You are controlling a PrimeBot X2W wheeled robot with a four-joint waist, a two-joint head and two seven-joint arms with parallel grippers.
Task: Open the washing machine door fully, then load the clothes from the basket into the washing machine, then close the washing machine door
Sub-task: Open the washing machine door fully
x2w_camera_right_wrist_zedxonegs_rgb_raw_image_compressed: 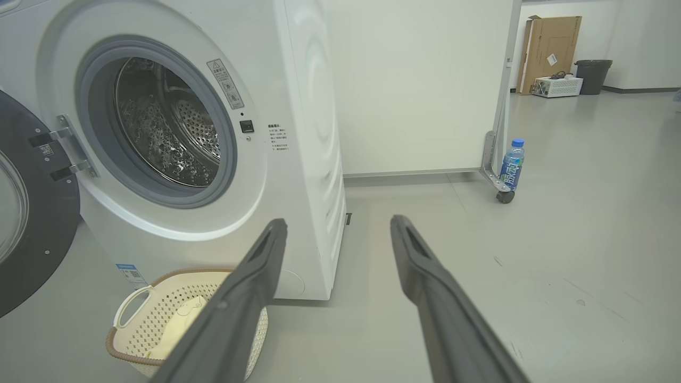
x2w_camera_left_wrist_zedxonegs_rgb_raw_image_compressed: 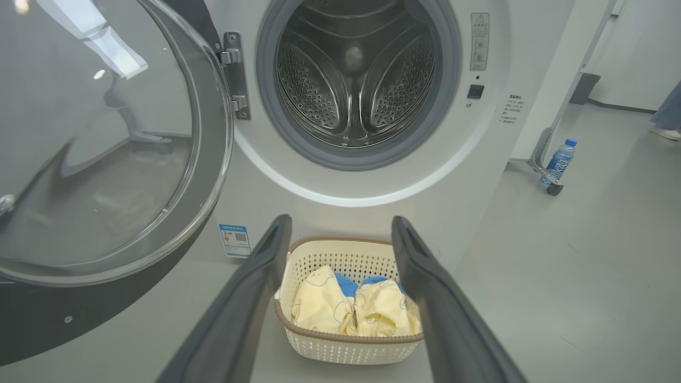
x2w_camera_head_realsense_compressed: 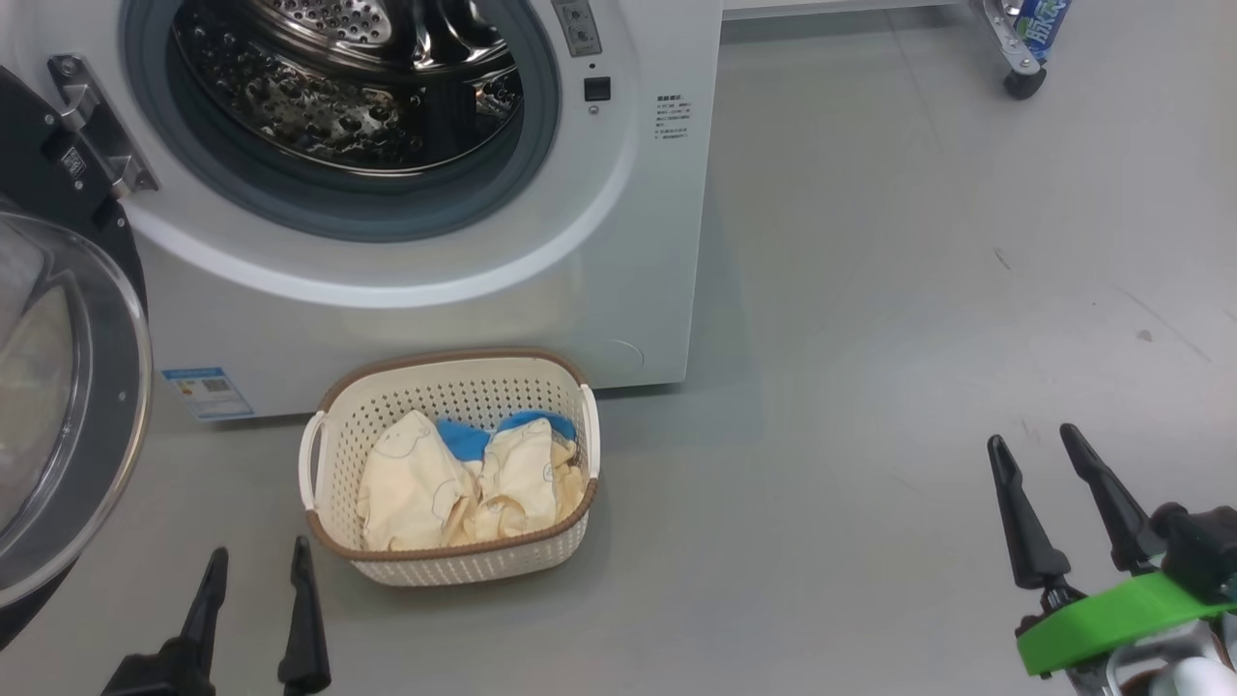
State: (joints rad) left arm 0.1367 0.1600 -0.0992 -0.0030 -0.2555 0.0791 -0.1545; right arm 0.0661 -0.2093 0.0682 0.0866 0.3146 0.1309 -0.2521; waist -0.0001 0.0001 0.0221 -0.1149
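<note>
The white washing machine stands with its steel drum exposed. Its door hangs swung out to the left on a metal hinge. On the floor before the machine sits the cream basket, holding cream-yellow clothes with blue trim. My left gripper is open and empty, low left of the basket, aimed over it. My right gripper is open and empty, far to the right over bare floor.
A blue drink bottle stands by a wheeled white panel's caster at the right. A cardboard box and a dark bin stand far back. A person's foot is at the far right. Grey floor spreads right of the machine.
</note>
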